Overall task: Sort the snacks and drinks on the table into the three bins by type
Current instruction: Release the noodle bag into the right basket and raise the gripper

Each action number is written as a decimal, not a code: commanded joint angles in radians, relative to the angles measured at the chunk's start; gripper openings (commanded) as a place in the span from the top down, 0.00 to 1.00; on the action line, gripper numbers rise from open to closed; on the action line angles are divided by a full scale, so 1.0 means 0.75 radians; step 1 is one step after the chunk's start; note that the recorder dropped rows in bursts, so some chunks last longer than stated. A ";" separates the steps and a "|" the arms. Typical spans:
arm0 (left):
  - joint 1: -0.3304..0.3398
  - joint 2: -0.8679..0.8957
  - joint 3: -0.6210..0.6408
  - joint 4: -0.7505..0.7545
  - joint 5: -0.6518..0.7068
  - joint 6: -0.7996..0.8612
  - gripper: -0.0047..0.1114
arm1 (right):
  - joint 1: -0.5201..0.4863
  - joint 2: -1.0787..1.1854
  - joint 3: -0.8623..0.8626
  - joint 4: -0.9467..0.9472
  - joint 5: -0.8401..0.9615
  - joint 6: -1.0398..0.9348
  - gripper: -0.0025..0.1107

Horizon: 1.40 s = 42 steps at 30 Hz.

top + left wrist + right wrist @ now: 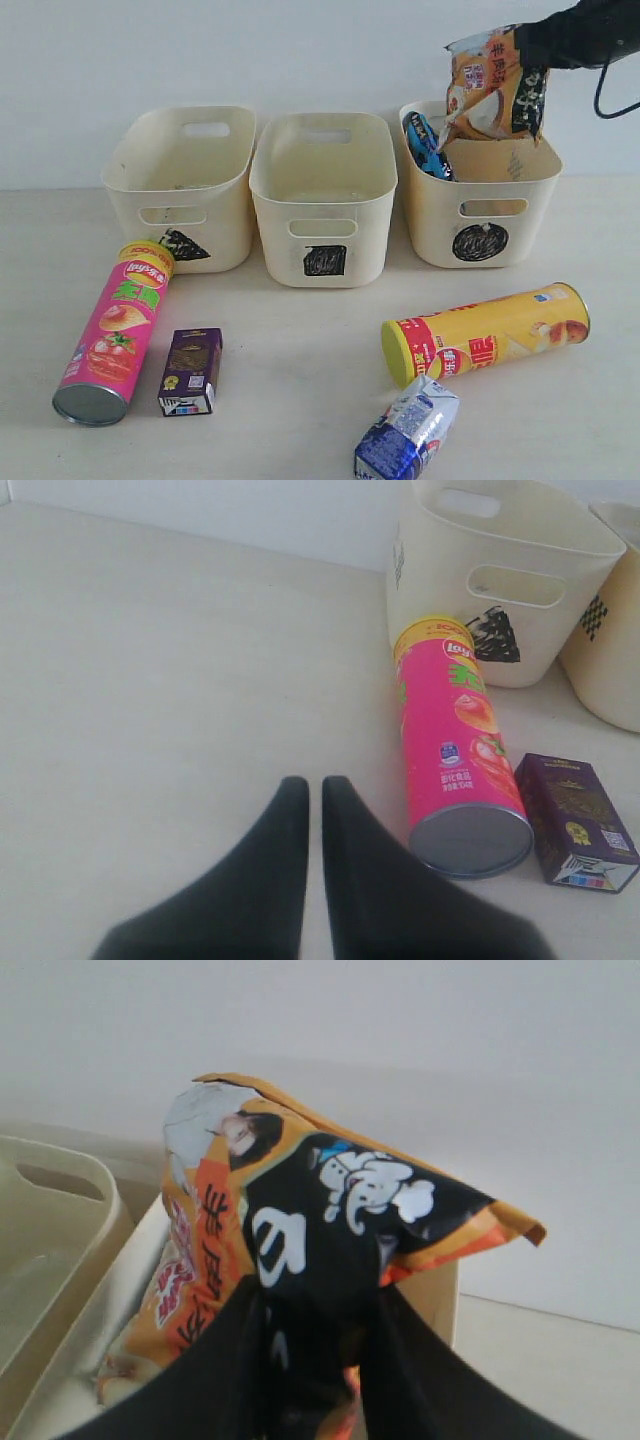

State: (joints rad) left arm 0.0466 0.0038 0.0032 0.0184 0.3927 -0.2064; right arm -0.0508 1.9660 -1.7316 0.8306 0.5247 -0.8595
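Right jaws pinch orange-black packet (488, 85), seemingly aloft

The pale beige table (300, 300) is carrying three cream bins in a row along its far side: the triangle bin (130, 215), the square bin (275, 240) and the circle bin (430, 230). Nearer the front, the pink tube (115, 335) is lying on its side just beside the purple carton (191, 371). To the right, the yellow tube (485, 335) is lying on its side, with the blue-and-white soft pack (408, 430) just beside its capped end.
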 commanded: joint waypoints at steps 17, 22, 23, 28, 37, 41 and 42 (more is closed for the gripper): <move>0.004 -0.005 -0.004 -0.010 -0.006 -0.011 0.92 | 0.122 0.013 -0.009 -0.344 -0.365 0.076 0.98; 0.004 -0.005 -0.004 -0.010 -0.006 -0.011 0.92 | 0.136 0.084 -0.009 -0.412 -0.313 0.076 0.98; 0.004 -0.005 -0.004 -0.010 -0.006 -0.011 0.92 | 0.147 0.094 -0.009 -0.434 -0.307 0.076 0.98; 0.004 -0.005 -0.004 -0.010 -0.006 -0.011 0.92 | 0.203 0.107 -0.009 -0.509 -0.290 0.076 0.61; 0.004 -0.005 -0.004 -0.010 -0.006 -0.011 0.92 | 0.201 0.092 -0.009 -0.587 -0.256 0.225 0.32; 0.004 -0.005 -0.004 -0.010 -0.006 -0.011 0.92 | 0.201 0.055 -0.009 -0.647 -0.178 0.237 0.45; 0.004 -0.005 -0.004 -0.010 -0.006 -0.011 0.92 | 0.201 0.038 -0.009 -0.656 -0.155 0.237 0.49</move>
State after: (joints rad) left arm 0.0466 0.0038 0.0032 0.0184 0.3927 -0.2064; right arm 0.1036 2.0372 -1.7316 0.3690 0.3655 -0.6935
